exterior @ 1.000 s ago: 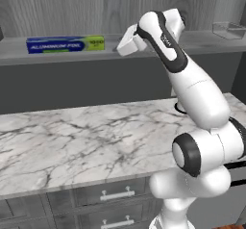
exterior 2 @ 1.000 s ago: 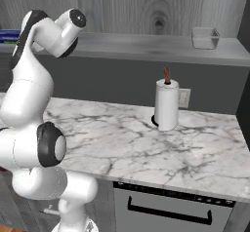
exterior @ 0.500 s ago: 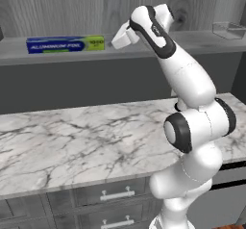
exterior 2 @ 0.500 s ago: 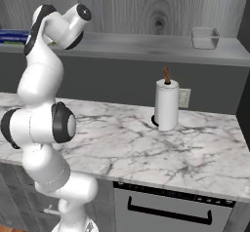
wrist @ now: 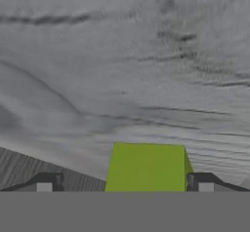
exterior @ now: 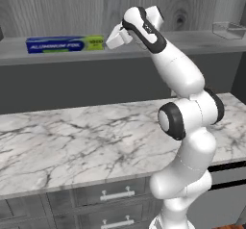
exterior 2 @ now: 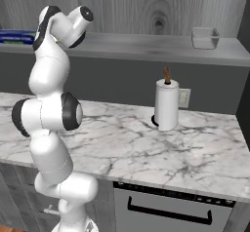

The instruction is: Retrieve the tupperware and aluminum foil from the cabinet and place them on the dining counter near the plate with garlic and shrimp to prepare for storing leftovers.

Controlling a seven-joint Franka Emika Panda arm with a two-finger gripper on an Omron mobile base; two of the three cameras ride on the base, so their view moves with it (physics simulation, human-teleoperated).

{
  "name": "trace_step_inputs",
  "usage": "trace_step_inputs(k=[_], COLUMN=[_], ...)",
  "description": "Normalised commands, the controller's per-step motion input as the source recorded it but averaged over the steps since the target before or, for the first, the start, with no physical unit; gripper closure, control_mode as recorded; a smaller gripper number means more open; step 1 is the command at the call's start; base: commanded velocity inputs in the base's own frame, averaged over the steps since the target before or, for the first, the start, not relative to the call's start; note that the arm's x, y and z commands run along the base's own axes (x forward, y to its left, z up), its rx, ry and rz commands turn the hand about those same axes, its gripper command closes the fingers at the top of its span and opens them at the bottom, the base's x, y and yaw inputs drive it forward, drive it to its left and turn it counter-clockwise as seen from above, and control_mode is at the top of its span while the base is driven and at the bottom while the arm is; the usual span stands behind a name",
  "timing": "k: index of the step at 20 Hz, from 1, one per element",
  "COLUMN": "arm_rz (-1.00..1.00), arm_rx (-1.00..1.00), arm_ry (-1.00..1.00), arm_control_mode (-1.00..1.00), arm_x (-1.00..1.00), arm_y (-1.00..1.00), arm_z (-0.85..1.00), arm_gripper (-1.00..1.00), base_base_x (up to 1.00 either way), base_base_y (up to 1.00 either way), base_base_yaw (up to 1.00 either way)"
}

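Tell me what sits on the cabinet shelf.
The aluminum foil lies at one end, the tupperware at the other. The arm hides part of the shelf between.

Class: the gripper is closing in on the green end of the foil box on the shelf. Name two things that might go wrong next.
The gripper meets the foil box end-on, so it may push it along the shelf. Gripped at one end, the long box might tilt or slip.
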Motion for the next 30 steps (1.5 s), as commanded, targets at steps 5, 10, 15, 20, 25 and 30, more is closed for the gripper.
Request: trace_step_inputs(k=[5,10,15,20,25,30], arm_rz=[0.05,0.06,0.03,-0.05,-0.15,-0.1], arm_rx=[0.0,0.0,0.0,0.0,0.02,0.06], arm_ry=[0.0,0.0,0.0,-0.04,-0.14,-0.15], arm_control_mode=[-1.0,-1.0,-1.0,-1.0,-1.0,-1.0], arm_x=[0.1,0.13,0.05,-0.29,-0.92,-1.0], arm_y=[0.21,0.29,0.23,-0.19,-0.89,-0.98], arm_z=[-0.02,-0.32,-0.26,0.0,0.0,0.02], arm_gripper=[-1.0,1.0,1.0,1.0,1.0,1.0], base_base_x=[0.0,0.0,0.0,0.0,0.0,0.0], base_base_y=[0.0,0.0,0.0,0.0,0.0,0.0], base_base_yaw=[0.0,0.0,0.0,0.0,0.0,0.0])
